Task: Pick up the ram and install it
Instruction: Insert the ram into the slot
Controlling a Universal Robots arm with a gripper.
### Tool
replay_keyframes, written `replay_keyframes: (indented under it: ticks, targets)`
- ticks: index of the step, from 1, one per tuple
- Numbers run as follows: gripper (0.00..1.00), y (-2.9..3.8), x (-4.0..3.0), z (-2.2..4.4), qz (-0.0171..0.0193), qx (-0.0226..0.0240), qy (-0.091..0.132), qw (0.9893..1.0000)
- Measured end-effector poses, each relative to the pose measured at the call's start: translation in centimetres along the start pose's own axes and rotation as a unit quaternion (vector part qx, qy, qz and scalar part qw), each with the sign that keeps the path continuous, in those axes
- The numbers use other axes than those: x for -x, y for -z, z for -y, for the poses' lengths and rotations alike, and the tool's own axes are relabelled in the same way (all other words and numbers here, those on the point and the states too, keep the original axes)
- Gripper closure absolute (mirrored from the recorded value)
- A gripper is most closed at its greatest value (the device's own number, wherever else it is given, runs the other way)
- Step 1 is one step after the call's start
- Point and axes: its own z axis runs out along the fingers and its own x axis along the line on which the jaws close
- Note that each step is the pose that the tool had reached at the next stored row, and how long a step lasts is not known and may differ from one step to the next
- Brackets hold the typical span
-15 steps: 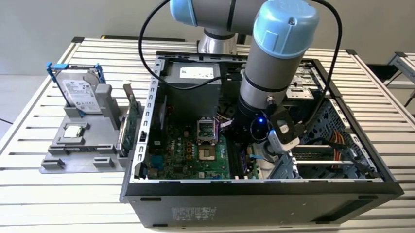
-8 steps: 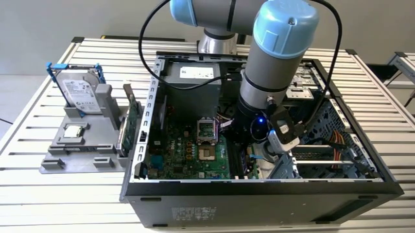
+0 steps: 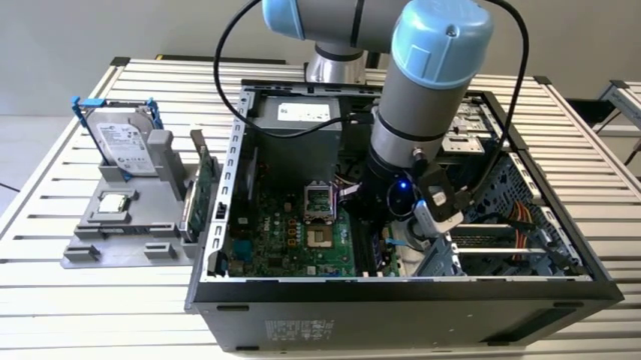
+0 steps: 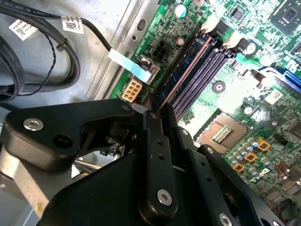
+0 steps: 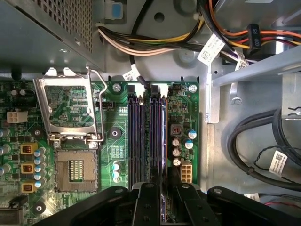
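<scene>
The fingers (image 4: 153, 117) are open around the ram (image 4: 183, 75), which stands edge-down in one of the slots (image 5: 146, 136) at 3 o'clock of the CPU socket (image 5: 75, 172) on the motherboard (image 3: 290, 240).

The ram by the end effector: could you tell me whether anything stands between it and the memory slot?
Nothing visible does. The end effector is open around the ram, which stands edge-on in one of the memory slots on the motherboard, and the other slots look bare along their length. The cables lie beyond the board's edge.
</scene>
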Motion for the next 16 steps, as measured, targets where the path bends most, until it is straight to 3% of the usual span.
replay_keyframes:
  ticks: [10, 14, 15, 16]
  targets:
    - [0.00, 2.54, 0.05, -0.02, -0.0027, 0.0000, 0.000, 1.0000]
    - [0.00, 2.78, 0.05, -0.03, -0.0031, 0.0007, 0.000, 1.0000]
    - [1.00, 2.81, 0.05, -0.03, -0.0031, 0.0005, 0.000, 1.0000]
    - [1.00, 2.83, 0.05, -0.03, -0.0031, 0.0005, 0.000, 1.0000]
